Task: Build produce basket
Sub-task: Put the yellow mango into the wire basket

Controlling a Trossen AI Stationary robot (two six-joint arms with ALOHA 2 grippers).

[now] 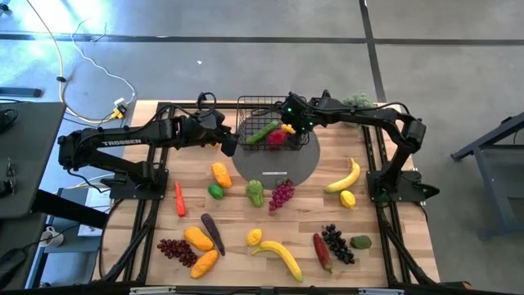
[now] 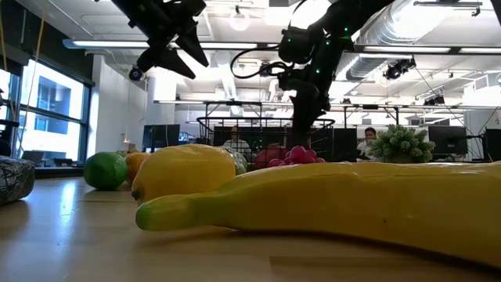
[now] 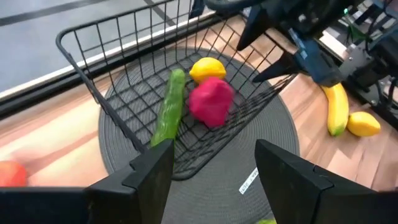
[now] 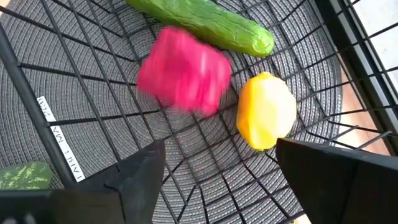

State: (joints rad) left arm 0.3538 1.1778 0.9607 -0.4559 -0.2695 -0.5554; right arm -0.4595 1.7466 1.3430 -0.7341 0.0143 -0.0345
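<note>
The black wire basket point(image 1: 266, 115) stands on the flat grey disc point(image 1: 277, 168) at the table's far middle. Inside it lie a green cucumber point(image 3: 169, 109), a red pepper point(image 3: 211, 102) and a yellow lemon point(image 3: 207, 68). My right gripper point(image 4: 233, 174) hovers open over the basket's inside, above the lemon point(image 4: 267, 112) and the pepper point(image 4: 183, 71); the high view shows this right gripper point(image 1: 291, 121) over the basket's right part. My left gripper point(image 3: 211, 171) is open just left of the basket, at its near-left corner point(image 1: 233, 141), and touches nothing.
More produce lies on the near half of the table: carrot point(image 1: 179, 197), orange fruits point(image 1: 221, 174), purple grapes point(image 1: 281, 195), bananas point(image 1: 344, 179) point(image 1: 278, 256), lemons point(image 1: 348, 198), eggplant point(image 1: 213, 233), dark grapes point(image 1: 337, 242). A bushy plant point(image 1: 358, 101) stands at the far right.
</note>
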